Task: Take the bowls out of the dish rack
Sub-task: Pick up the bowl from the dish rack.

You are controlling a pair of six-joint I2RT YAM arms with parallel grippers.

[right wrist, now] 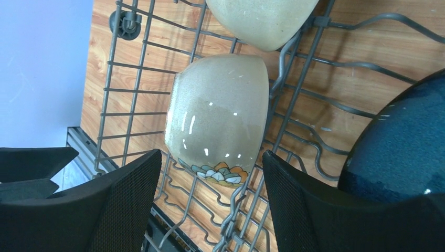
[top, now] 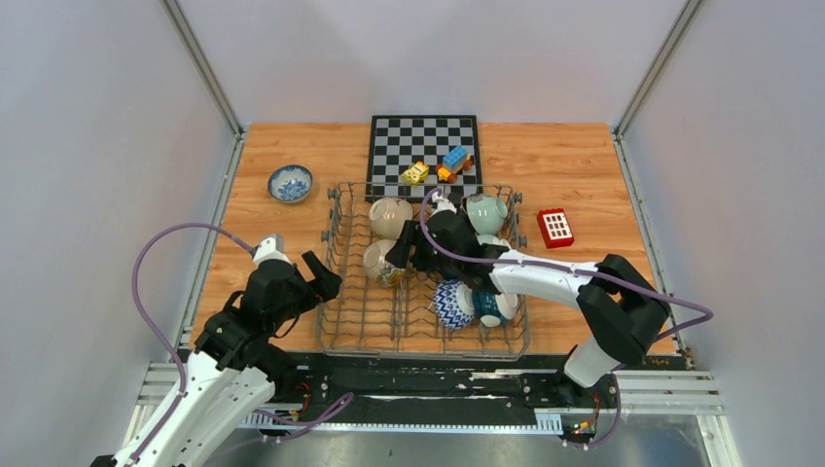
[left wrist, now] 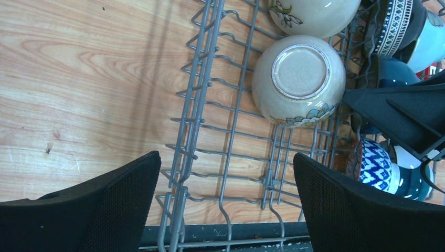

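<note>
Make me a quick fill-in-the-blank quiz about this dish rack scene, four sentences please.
1. The only bowl outside the dish rack is patterned blue and ____.
2. The toy blocks stand on the ____.
3. The right gripper, reaching inside the rack beside a cream bowl, has its fingers ____.
4. The red block lies to the ____ of the rack.

Missing words: white; chessboard; open; right.

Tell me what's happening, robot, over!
Left gripper open at rack rim. Right gripper open at cream bowl. Dark bowl close by. Blue bowl out on table, others racked.
</note>
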